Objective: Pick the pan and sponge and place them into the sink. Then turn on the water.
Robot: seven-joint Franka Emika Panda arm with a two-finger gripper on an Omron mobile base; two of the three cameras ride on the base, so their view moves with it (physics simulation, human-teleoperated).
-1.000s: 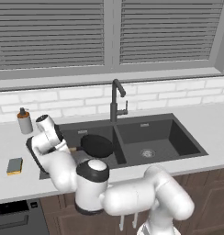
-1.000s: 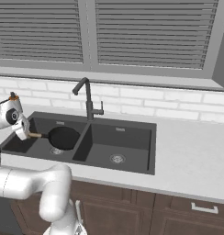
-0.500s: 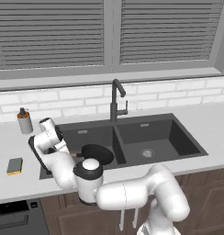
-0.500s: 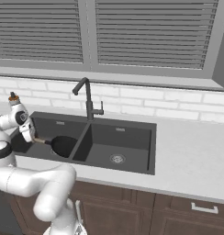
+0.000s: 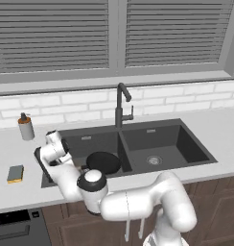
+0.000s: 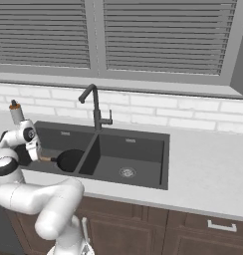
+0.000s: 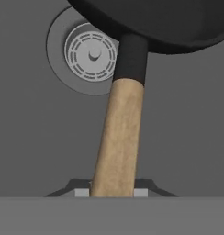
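The black pan [image 5: 103, 162] lies low in the left basin of the dark sink [image 5: 186, 144], its wooden handle [image 7: 118, 137] pointing back at my hand. My gripper [image 7: 112, 193] is shut on the handle's end, one finger pad on each side. In the right base view the gripper [image 6: 37, 155] hangs over the basin's left edge, with the pan [image 6: 69, 160] just to its right. The sponge [image 5: 15, 173] rests on the counter left of the sink. No water shows at the black faucet [image 5: 121, 103].
A grey soap dispenser [image 5: 26, 127] stands at the back left of the counter by the brick wall. The left basin's round drain [image 7: 91, 55] shows beside the pan's handle. The right basin [image 6: 128, 162] holds only its drain.
The hand and the pan have sunk lower into the left basin, and the pan has shifted slightly toward the divider. The sponge has not moved.
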